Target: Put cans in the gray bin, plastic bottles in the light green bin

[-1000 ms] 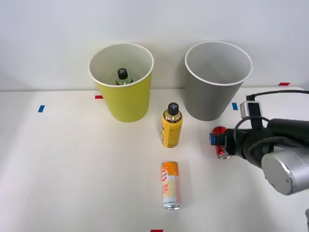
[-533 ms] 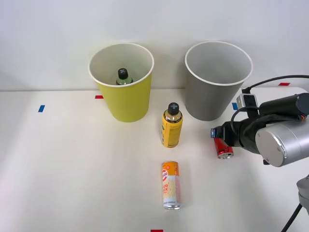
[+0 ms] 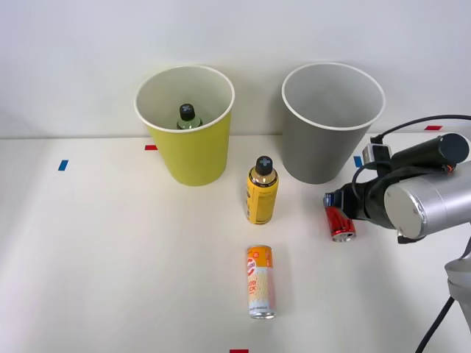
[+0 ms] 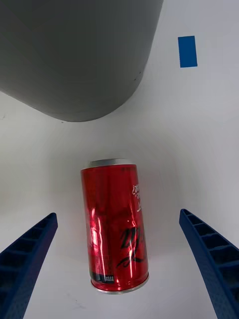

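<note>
While the white tabletop (image 3: 110, 250) carries everything, the two largest things stand at its far side: the light green bin (image 3: 186, 125) to the left, and the gray bin (image 3: 331, 121) to the right. A green plastic bottle (image 3: 188, 116) already stands inside the light green bin, so that part of the sorting is done. The right arm (image 3: 427, 206) reaches in from the right edge, and over the last second its wrist has turned and moved slightly toward the far side, so that more of the red can now shows ahead of it. Next in size, the yellow bottle (image 3: 261, 190) stands upright between the two bins, a little nearer the robot. The orange-and-white can (image 3: 260, 282) lies on its side nearer still, well apart from the arm. The red can (image 4: 115, 227) lies on its side just in front of the gray bin. The right gripper (image 4: 119, 259) has its jaws spread wide, one on each side of the can and clear of it (the wrist view shows bare tabletop in both gaps). Judged from this, the arm is lining up a grasp on the red can, which is not yet held. Smallest are the blue tape marks (image 4: 187, 51).
</note>
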You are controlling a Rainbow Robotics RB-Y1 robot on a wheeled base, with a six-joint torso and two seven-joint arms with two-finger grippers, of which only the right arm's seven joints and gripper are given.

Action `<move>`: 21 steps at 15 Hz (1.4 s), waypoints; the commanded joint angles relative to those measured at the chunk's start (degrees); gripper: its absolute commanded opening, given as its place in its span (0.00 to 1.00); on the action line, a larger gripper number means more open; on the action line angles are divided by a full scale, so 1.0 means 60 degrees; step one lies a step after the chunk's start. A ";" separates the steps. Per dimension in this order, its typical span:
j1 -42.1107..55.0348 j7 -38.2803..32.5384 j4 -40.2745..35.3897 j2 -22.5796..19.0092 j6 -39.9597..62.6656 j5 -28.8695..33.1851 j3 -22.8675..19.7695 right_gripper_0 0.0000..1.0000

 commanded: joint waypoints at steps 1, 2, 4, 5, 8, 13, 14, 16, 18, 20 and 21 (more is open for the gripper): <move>-0.0486 0.0052 0.0655 0.0255 -0.0004 0.0217 -0.0015 0.83; -0.0574 0.0037 0.0772 0.0298 -0.0004 0.0320 -0.0015 0.84; -0.0633 0.0052 0.0992 0.0401 -0.0092 0.0437 -0.0074 0.83; -0.0647 0.0066 0.1065 0.0416 -0.0107 0.0437 -0.0103 0.83; -0.0662 -0.0007 0.1256 0.0460 -0.0107 0.0452 -0.0103 0.82; -0.0984 0.0110 0.2105 0.0972 -0.0194 0.1272 -0.0177 0.82; -0.0984 0.0110 0.2135 0.1060 -0.0194 0.1477 -0.0177 0.82; -0.0984 0.0125 0.2281 0.1221 -0.0209 0.1711 -0.0177 0.82; -0.0984 0.0125 0.2472 0.1353 -0.0385 0.1858 -0.0177 0.81; -0.0984 0.0125 0.2603 0.1412 -0.0400 0.2019 -0.0191 0.81; -0.0984 0.0140 0.2823 0.1514 -0.0605 0.2180 -0.0191 0.80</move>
